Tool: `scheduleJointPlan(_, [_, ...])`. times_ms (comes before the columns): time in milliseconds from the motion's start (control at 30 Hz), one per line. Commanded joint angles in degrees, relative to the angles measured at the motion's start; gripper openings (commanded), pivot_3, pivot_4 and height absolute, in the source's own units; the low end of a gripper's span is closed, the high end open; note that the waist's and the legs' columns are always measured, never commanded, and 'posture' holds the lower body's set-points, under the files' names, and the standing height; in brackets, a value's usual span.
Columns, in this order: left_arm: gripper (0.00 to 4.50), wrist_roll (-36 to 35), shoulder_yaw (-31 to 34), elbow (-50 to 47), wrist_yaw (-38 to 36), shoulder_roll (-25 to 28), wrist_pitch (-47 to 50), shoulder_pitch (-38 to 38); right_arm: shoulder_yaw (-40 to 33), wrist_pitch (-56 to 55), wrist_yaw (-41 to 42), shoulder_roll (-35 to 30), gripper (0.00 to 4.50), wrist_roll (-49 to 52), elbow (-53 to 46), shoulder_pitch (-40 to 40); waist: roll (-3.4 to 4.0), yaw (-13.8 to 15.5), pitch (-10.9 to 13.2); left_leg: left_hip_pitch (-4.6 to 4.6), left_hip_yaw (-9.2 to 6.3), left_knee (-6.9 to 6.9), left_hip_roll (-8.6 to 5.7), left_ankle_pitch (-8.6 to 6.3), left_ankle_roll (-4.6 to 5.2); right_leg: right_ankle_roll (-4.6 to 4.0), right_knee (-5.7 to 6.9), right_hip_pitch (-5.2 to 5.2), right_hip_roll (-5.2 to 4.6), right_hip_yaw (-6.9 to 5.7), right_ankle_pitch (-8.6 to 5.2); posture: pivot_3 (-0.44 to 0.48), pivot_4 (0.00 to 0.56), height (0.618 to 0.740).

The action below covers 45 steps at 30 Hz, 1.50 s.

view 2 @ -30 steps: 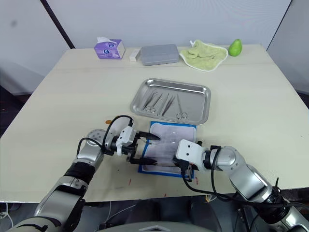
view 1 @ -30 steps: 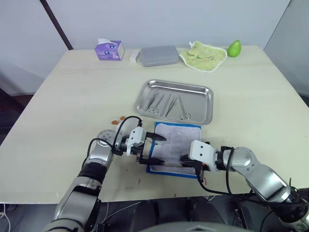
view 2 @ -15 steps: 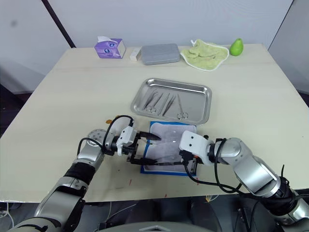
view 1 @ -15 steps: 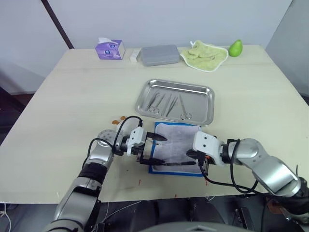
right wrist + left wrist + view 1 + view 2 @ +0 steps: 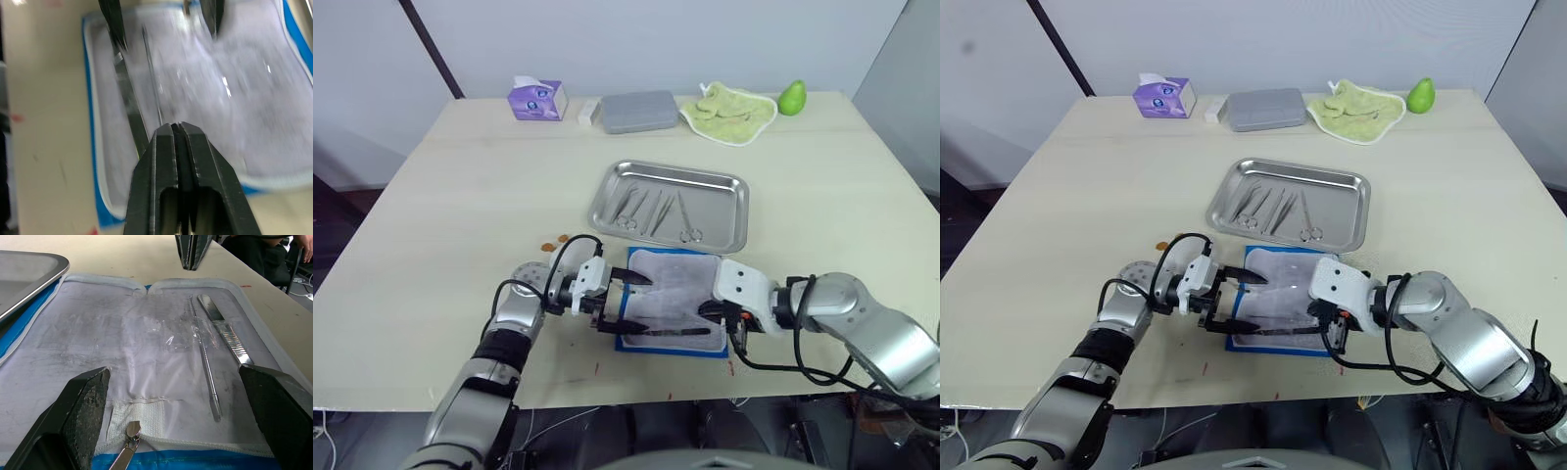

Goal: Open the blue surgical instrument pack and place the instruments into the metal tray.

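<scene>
On the worktop, the metal tray, holding several instruments, lies just beyond the blue surgical instrument pack, which is spread open, lining up. The left hand, fingers wide apart, rests at the pack's left edge; the right hand, fingers pressed together on nothing, sits at its right edge. Two slim tools lie on the lining.
</scene>
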Motion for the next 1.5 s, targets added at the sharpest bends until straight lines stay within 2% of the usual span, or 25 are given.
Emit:
scheduleJointPlan(33, [4.50, 2.86, -2.30, 2.84, -0.70, -0.30, 1.32, 2.08, 1.14, -4.95, -2.63, 1.32, 1.69, -1.53, 1.71, 1.78, -0.01, 0.03, -0.01, -0.01, 0.00, 0.00, -0.01, 0.00, 0.00, 0.00, -0.01, 0.00, -0.01, -0.01, 0.00, 0.000, 0.150, 0.740])
scheduleJointPlan(500, [4.50, 2.89, -2.19, 2.50, -0.63, -0.08, 1.50, 2.27, 5.75, -16.25, -2.06, 1.35, 1.69, -6.26, 9.88, 4.25, -0.01, 0.03, 0.00, 0.00, 0.01, 0.01, -0.04, 0.00, 0.00, 0.01, 0.00, 0.00, -0.03, 0.00, 0.00, 0.000, 0.150, 0.740])
scheduleJointPlan(967, [4.50, 2.77, -2.14, 2.34, -0.78, 0.16, 1.65, 2.38, 8.26, -18.06, 0.46, 1.65, 1.69, -8.50, 11.18, 3.71, -0.01, 0.03, -0.02, 0.03, 0.00, 0.01, -0.04, 0.00, 0.00, 0.01, 0.02, 0.01, -0.02, 0.00, 0.00, 0.000, 0.150, 0.740])
scheduleJointPlan(1133, [4.50, 2.69, -2.19, 1.74, -0.74, 0.25, 1.88, 2.84, 8.51, -14.81, 2.08, 0.47, 1.69, -8.31, 9.59, 2.70, 0.00, 0.04, -0.02, 0.03, 0.00, 0.01, -0.04, 0.00, 0.00, 0.01, 0.01, 0.01, -0.02, 0.00, 0.00, 0.000, 0.150, 0.740])
scheduleJointPlan(1267, [4.50, 2.64, -2.22, 1.27, -0.60, 0.19, 2.11, 3.16, 7.92, -14.26, 1.70, 2.39, 1.69, -7.03, 9.85, 3.00, -0.01, 0.04, -0.02, 0.02, 0.00, 0.01, -0.04, 0.00, 0.00, 0.01, 0.00, 0.01, -0.03, 0.00, 0.00, 0.000, 0.150, 0.740])
scheduleJointPlan(1500, [4.50, 2.63, -2.19, 0.76, -0.35, 0.14, 2.52, 3.45, 7.16, -23.74, 0.92, 3.57, 1.69, -8.98, 16.69, 8.04, -0.06, 0.04, -0.05, 0.01, -0.01, -0.01, -0.04, 0.00, 0.00, 0.01, -0.03, 0.02, -0.02, -0.02, -0.01, 0.000, 0.150, 0.740])
